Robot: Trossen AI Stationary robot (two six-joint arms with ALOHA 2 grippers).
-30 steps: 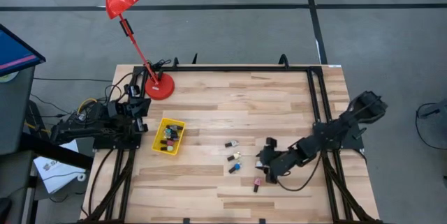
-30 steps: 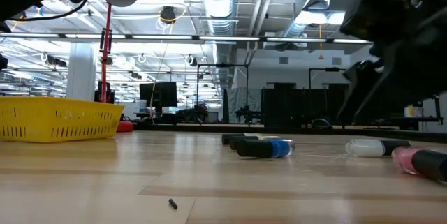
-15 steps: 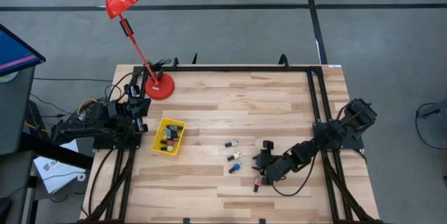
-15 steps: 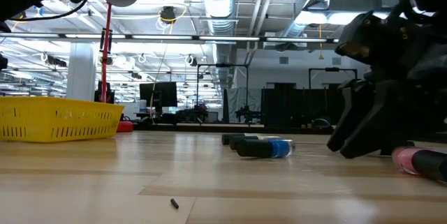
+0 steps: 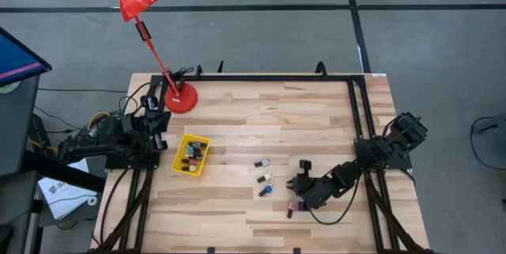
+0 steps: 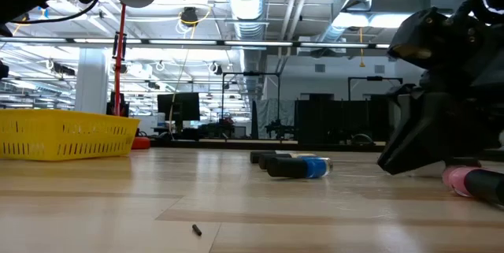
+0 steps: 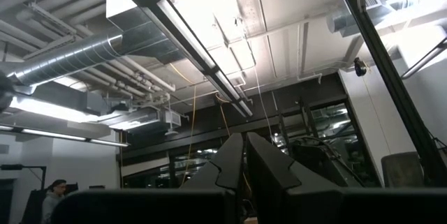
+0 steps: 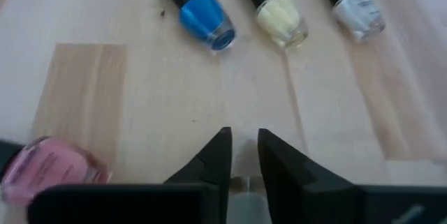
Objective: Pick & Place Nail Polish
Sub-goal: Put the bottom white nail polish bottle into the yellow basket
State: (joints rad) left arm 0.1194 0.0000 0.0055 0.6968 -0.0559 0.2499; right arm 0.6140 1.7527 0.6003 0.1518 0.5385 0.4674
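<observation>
Three nail polish bottles lie on their sides on the wooden table: blue (image 8: pixel 206 25), pale yellow (image 8: pixel 279 21) and white (image 8: pixel 356 15), each with a dark cap. A pink one (image 8: pixel 49 172) lies nearer the front edge (image 5: pixel 291 205). My right gripper (image 8: pixel 242 140) is down at the tabletop right of them (image 5: pixel 296 183), closing over a pale bottle (image 8: pixel 244 195). My left gripper (image 7: pixel 244 151) is shut, holds nothing, and points up at the ceiling from beside the table's left edge (image 5: pixel 150 123). My right gripper has a pale bottle (image 8: pixel 244 195) in view between its two fingers, well back from their tips. The fingers slant down from the table's right side. In the low view the gripper (image 6: pixel 394 162) hides the bottle, so I cannot tell whether it rests on the table.
A yellow basket (image 5: pixel 192 153) with several bottles in it stands at the table's left. A red desk lamp (image 5: pixel 180 100) stands at the far left corner. A tiny dark scrap (image 6: pixel 195 229) lies near the front edge.
My right gripper has come down to the tabletop, over the pale bottle, which it now hides in the low view. Its fingers, spread apart a second ago, are closing.
</observation>
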